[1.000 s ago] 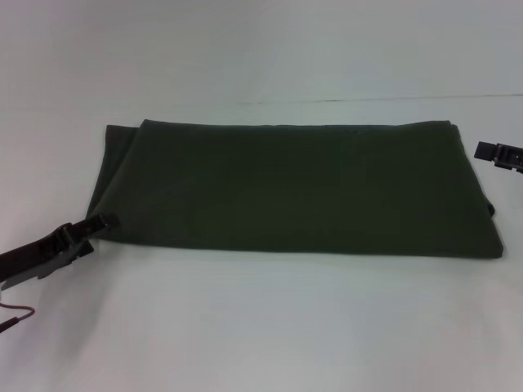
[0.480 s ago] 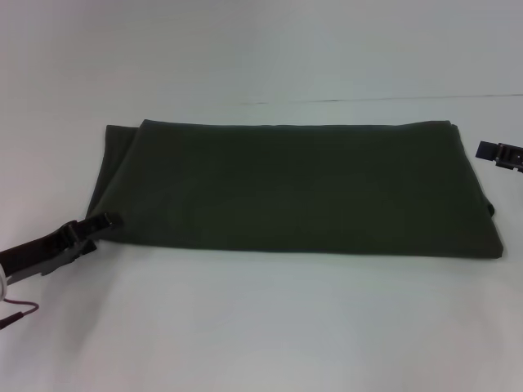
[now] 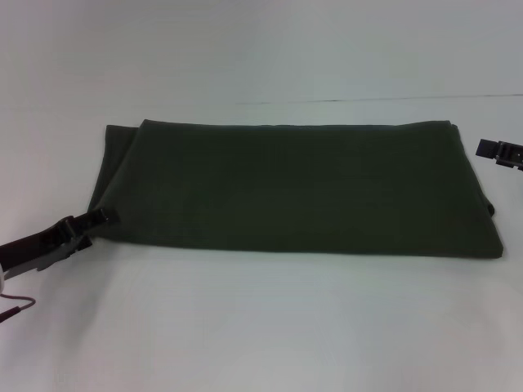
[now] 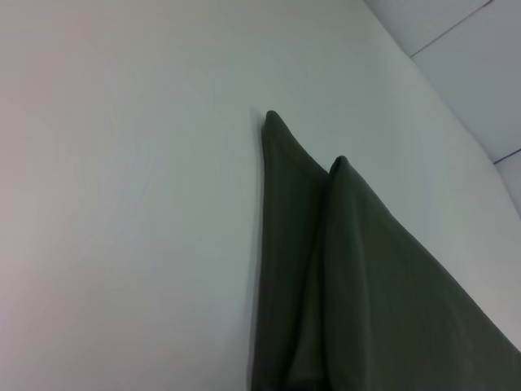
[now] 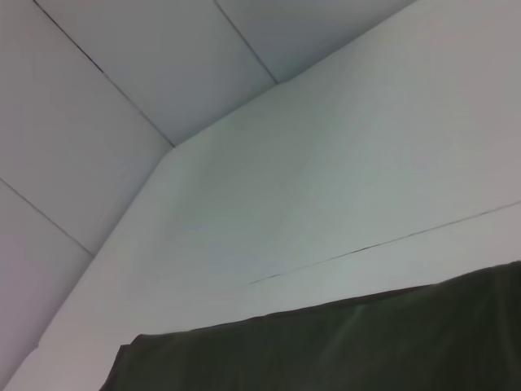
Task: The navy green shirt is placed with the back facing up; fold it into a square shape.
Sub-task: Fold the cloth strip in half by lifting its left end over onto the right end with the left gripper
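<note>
The navy green shirt [image 3: 294, 188] lies flat on the white table as a wide folded rectangle, plain side up. Its stacked layers show as two pointed corners in the left wrist view [image 4: 342, 269], and its far edge shows in the right wrist view [image 5: 366, 346]. My left gripper [image 3: 100, 219] sits low at the shirt's near left corner, its tip at the fabric edge. My right gripper [image 3: 500, 153] hangs just off the shirt's far right corner, only partly in view.
The white table [image 3: 261, 327] extends in front of and behind the shirt. A thin seam line [image 3: 368, 100] crosses the table behind the shirt. A red cable [image 3: 16, 309] hangs below my left arm.
My left gripper first edged slightly toward the shirt, then drew back a little to the left along the corner. The shirt and the right gripper have not moved.
</note>
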`<control>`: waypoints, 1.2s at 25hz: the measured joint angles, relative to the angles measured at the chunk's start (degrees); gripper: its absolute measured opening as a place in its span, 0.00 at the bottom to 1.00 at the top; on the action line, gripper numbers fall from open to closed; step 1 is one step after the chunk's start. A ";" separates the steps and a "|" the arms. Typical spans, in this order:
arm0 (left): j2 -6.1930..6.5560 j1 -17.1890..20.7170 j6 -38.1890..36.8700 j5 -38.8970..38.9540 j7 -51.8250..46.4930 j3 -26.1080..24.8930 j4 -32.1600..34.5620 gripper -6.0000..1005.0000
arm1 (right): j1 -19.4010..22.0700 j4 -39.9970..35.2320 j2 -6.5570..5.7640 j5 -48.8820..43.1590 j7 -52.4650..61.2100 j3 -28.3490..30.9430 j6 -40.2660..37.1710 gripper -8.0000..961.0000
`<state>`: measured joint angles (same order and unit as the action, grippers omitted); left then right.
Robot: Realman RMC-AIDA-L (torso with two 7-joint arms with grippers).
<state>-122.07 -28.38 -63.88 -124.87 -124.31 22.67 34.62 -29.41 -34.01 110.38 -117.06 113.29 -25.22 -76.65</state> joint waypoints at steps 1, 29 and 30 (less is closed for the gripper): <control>0.00 -0.01 0.01 0.00 -0.04 0.00 0.00 0.87 | -0.01 0.03 0.00 0.00 0.00 0.00 0.09 0.76; 0.73 -2.30 0.85 -1.24 -1.23 0.00 0.00 0.87 | 0.26 0.27 0.00 -0.01 0.00 0.09 0.46 0.76; 0.76 -2.38 0.93 -1.23 -1.19 0.00 0.00 0.87 | 0.30 0.26 0.00 -0.01 0.00 0.09 0.46 0.76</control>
<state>-121.31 -30.77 -62.95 -126.10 -125.50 22.68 34.62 -29.11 -33.75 110.39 -117.07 113.29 -25.13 -76.20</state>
